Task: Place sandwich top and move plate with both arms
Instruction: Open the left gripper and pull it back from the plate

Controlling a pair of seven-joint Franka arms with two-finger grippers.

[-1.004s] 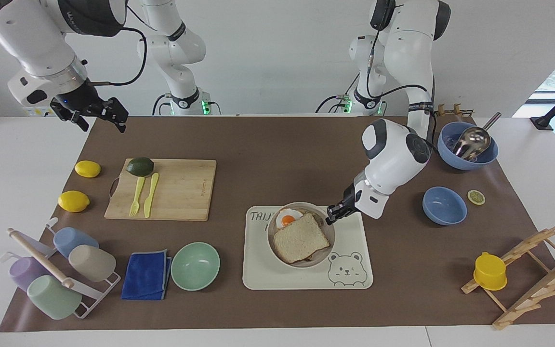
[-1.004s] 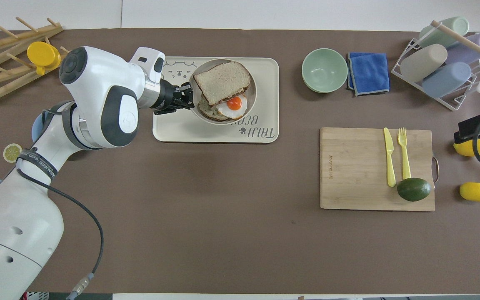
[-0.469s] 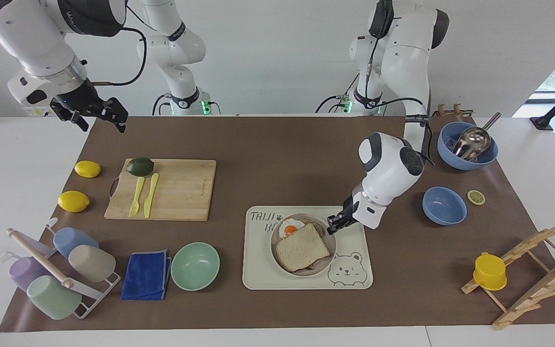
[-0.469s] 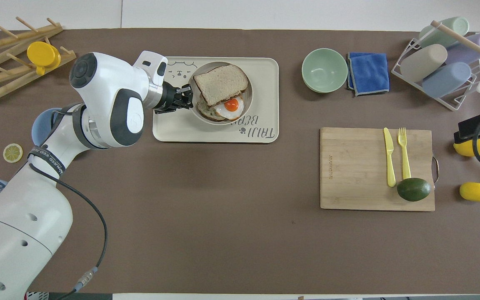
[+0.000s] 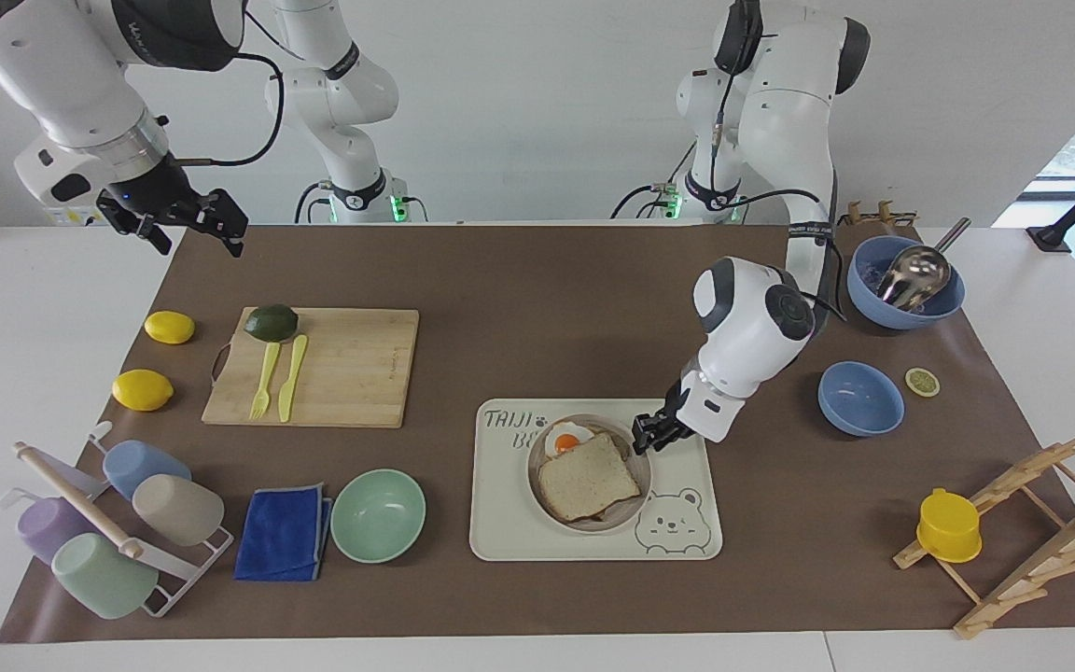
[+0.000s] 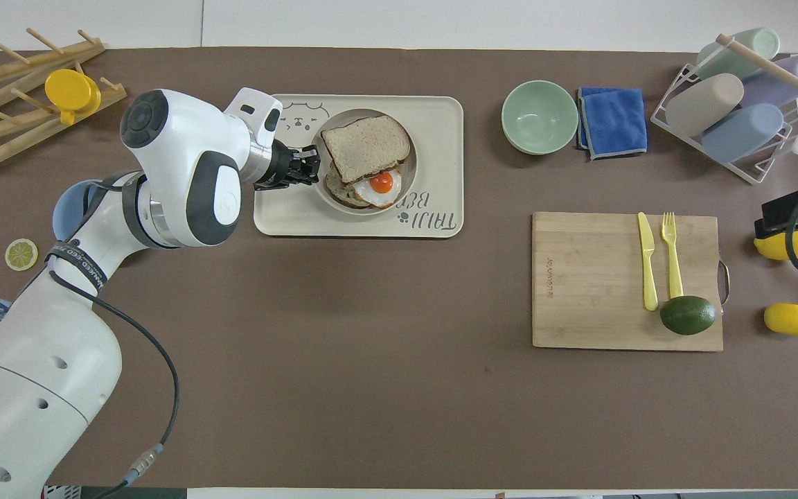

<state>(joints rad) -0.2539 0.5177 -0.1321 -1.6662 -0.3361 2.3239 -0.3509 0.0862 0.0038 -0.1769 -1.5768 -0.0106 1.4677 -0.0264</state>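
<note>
The left arm [image 6: 184, 173] hides part of the bear tray [image 5: 677, 546] at frame centre. Its left gripper [image 5: 642, 437] is letting go of the plate [image 5: 631, 509] rim; the sandwich top [image 5: 588, 477] half-covers the egg slice [image 5: 565, 439]. Upper left, right gripper [image 5: 185, 224] waits, fingers spread.

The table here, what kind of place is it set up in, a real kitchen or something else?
Probably a robotics lab staged as a kitchen: white robot arms stand at a paper-covered table holding a cutting board, a cup rack and a plate with a sandwich.
</note>
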